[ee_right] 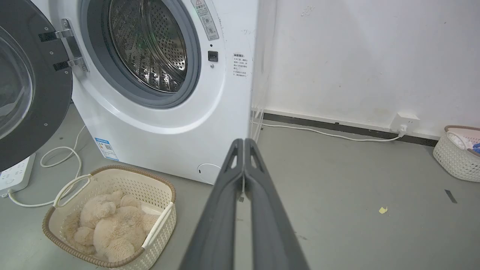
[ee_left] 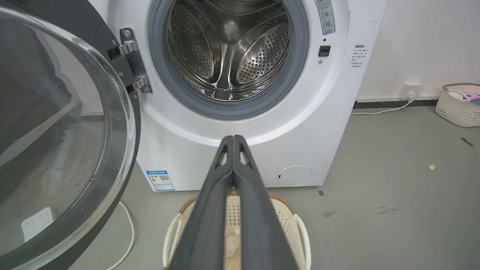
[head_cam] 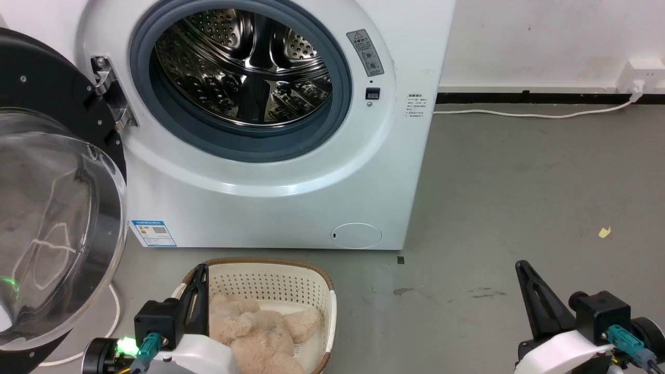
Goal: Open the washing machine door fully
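white washing machine point(head_cam: 291, 202), its washing machine door point(head_cam: 52, 208) hanging wide open at the left, drum point(head_cam: 244, 67) bare. left gripper point(ee_left: 234, 139) and right gripper point(ee_right: 243, 141) both pinched closed, empty, clear of it — if any swing is left, nudge its rim outward, gently.

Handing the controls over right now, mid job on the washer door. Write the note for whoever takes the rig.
Left gripper: shut, empty, low by the basket in front of the washing machine.
Right gripper: shut, empty, over the floor to the machine's right.
Washing machine door: unlatched, swung wide on its hinge on the robot's left; drum fully exposed.
Done: door open, apparently all the way.
Left: check whether the door swings any further; if so, nudge its rim outward with the left gripper.
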Robot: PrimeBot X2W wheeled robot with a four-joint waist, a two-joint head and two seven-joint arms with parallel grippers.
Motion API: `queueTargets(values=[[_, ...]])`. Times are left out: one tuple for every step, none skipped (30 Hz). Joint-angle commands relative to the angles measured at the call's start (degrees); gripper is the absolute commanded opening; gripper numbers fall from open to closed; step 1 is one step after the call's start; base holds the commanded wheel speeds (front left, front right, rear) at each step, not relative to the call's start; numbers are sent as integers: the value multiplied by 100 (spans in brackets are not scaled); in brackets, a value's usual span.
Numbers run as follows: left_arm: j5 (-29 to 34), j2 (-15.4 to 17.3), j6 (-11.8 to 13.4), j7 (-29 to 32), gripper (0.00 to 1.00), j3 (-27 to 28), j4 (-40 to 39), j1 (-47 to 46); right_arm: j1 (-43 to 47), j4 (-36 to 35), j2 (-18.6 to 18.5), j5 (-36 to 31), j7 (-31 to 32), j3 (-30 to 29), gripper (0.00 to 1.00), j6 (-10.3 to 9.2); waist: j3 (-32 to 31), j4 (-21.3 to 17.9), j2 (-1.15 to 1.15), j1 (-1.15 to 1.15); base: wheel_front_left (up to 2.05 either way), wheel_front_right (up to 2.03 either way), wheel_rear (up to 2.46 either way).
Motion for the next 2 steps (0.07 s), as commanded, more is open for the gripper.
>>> queueTargets(values=[[35, -24, -22, 30, 0, 20, 2, -94, -94, 16, 9, -42, 37, 22, 0, 4, -1, -6, 0, 0, 0, 0, 0], [39, -26, -22, 42, 0, 25, 2, -98, -99, 19, 9, -47, 49, 27, 0, 4, -3, -11, 0, 0, 0, 0, 0]])
